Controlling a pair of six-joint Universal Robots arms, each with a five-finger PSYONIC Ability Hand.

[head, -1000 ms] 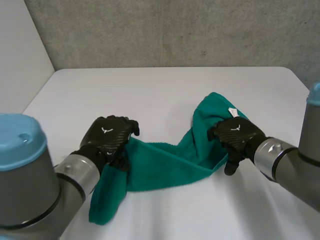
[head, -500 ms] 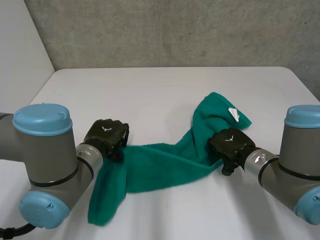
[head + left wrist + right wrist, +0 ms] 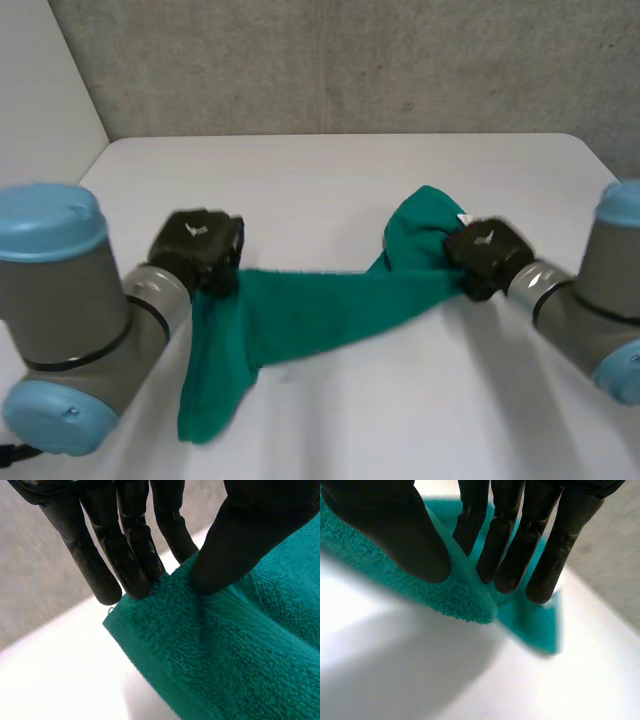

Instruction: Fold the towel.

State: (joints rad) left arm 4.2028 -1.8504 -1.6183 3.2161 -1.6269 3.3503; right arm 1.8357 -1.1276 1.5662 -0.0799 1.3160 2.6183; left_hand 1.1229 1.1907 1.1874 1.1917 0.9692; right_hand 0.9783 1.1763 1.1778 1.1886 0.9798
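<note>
Towel (image 3: 330, 300): green, stretched as a twisted band between both hands above the white table (image 3: 300, 170); middle part seems raised; one end hanging down from the left side to the table, other end bunched behind the right side.
Left hand (image 3: 195, 245): closed on a corner of the cloth; thumb (image 3: 235, 545) pressing the hem against nearly straight fingers (image 3: 130, 560).
Right hand (image 3: 487, 255): same kind of pinch on an edge fold, between thumb (image 3: 405, 540) and fingers (image 3: 510, 555).
White tag (image 3: 463, 218): small, on the bunched end just beside the right hand.
Step, as a judgement: pulling the cloth open before any fold; no fold made yet.
Next move: probably to lift it high and spread it between the hands; calls for even tension, both pinches kept, hanging end freed.
Wrist views: give the pinch itself and the hem.
Head view: gives the whole span and the hanging end, but the backs of the hands cover the pinches.
</note>
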